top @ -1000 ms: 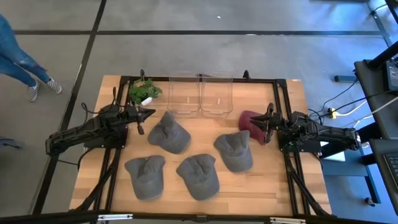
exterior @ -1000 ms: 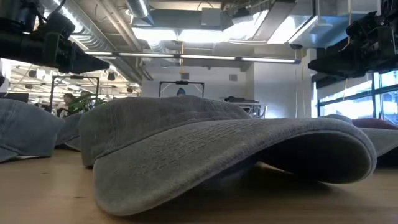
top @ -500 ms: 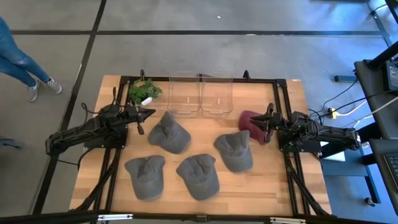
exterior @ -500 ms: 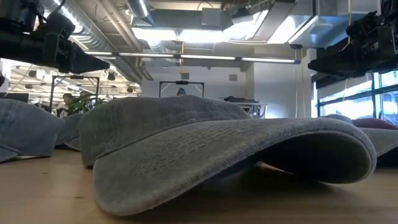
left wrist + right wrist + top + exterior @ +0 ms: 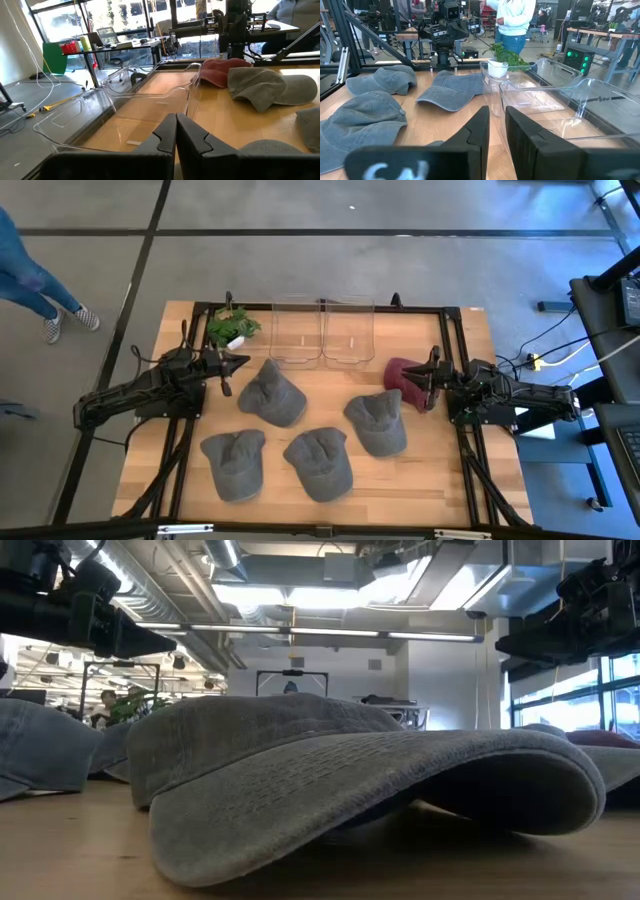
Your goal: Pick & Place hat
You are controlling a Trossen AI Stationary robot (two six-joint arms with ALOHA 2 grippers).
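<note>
Four grey caps lie flat on the wooden table in the high view: one (image 5: 272,392) near my left gripper, one (image 5: 378,420) near my right gripper, two (image 5: 233,462) (image 5: 320,463) toward the near edge. A maroon cap (image 5: 401,373) lies beside the clear bins. My left gripper (image 5: 243,362) (image 5: 176,131) hovers left of the caps, shut, pointing right. My right gripper (image 5: 424,381) (image 5: 496,127) hovers over the maroon cap's right edge, fingers nearly together, pointing left. In the low view both arms stay high above the table, and a grey cap (image 5: 350,780) fills the foreground.
Two clear plastic bins (image 5: 297,330) (image 5: 348,330) stand side by side at the far edge, also visible in the wrist views (image 5: 145,95) (image 5: 555,100). A small potted plant (image 5: 232,327) sits at the far left. Black frame rails (image 5: 455,360) border the table. A person's legs (image 5: 30,275) show on the floor.
</note>
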